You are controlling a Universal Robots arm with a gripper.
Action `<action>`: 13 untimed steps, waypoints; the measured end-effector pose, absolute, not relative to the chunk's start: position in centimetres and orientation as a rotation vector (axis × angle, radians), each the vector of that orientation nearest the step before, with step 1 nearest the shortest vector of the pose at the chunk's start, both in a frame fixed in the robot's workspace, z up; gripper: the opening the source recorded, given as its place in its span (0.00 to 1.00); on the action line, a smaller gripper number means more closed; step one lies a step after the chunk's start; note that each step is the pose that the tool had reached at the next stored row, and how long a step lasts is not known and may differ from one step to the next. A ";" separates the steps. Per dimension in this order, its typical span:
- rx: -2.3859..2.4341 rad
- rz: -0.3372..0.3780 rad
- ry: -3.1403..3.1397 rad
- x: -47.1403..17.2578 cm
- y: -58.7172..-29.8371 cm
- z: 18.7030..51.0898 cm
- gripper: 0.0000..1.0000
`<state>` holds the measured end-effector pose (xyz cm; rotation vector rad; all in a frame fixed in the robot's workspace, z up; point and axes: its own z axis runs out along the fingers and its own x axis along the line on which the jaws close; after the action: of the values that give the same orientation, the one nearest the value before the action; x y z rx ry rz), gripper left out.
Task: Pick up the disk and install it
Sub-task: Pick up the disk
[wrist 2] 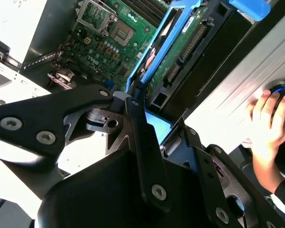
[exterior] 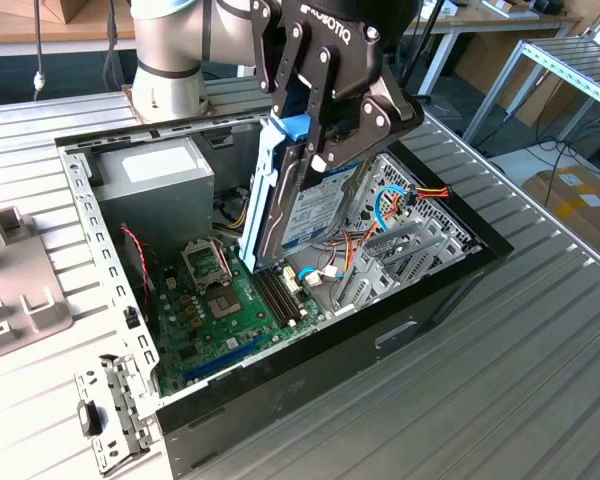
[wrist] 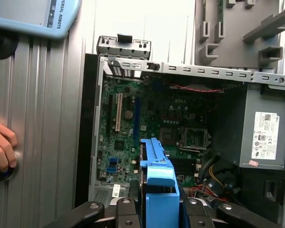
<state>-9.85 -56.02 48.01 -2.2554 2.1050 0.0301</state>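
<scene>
Item: disk (exterior: 312, 212), grey metal with a white-and-blue label, framed by a light-blue carrier rail (exterior: 259, 190). Position: held on edge and tilted, in the air above the open computer case (exterior: 380, 335), its lower end over the motherboard (exterior: 215, 300) and just beside the drive cage (exterior: 405, 250). Holder: gripper (exterior: 318, 150), its black fingers clamped across the disk's broad faces near the upper end. Step in hand, as judged: carrying the disk inside the case toward its seat. Handling note: the tilt probably wants matching to the cage's opening, with the rail kept square so that it does not bind. The lower corner wants keeping off the coloured cables (exterior: 405, 195) bunched beside the cage, and the grip must be firm, since the hold sits high on a long part. View notes: the exterior view gives the label face and the disk's place against cage and cables. The second wrist view gives the other face, a green circuit board (wrist 2: 180, 54) with its connector row, and a person's hand (wrist 2: 268, 116) off to the side of the case. The first wrist view gives the carrier rail (wrist: 156, 183) end-on over the motherboard, with the power-supply box (wrist: 263, 135) to one side, apart from the disk.
</scene>
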 end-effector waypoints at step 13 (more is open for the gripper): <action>-2.255 0.030 2.105 -9.8 -57.1 48.0 0.37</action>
<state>-9.85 -57.14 48.01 -2.2554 2.1050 0.0301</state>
